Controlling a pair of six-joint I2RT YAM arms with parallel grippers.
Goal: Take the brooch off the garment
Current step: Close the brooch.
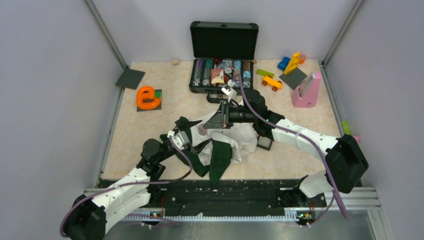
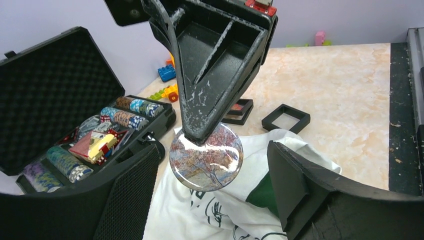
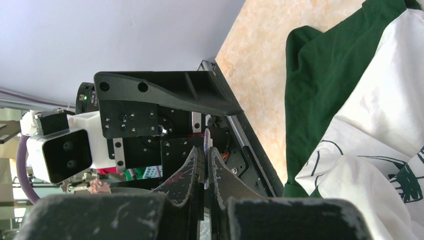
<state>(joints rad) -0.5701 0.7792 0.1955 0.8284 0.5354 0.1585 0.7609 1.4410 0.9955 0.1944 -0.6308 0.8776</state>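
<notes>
Two claws meet over the garment [image 2: 220, 217], and the removal looks nearly done. On the left, the left gripper [image 2: 214, 155] stands wide, its fingers [image 2: 295, 185] flanking the brooch [image 2: 206, 159] without touching it. Between them hangs the brooch itself: a round, glossy disc printed with a painted scene of trees (pinks, browns, some blue), glare on its upper rim, raised above the white-and-green cloth and, as far as the wrist views show, apart from it. To the right, the right gripper [image 3: 206, 159] is clamped on the disc's top edge. I judge the lifting-off step in hand; next, the left gripper must close on the disc and the right one let go, since so thin a rim grip could slip.
</notes>
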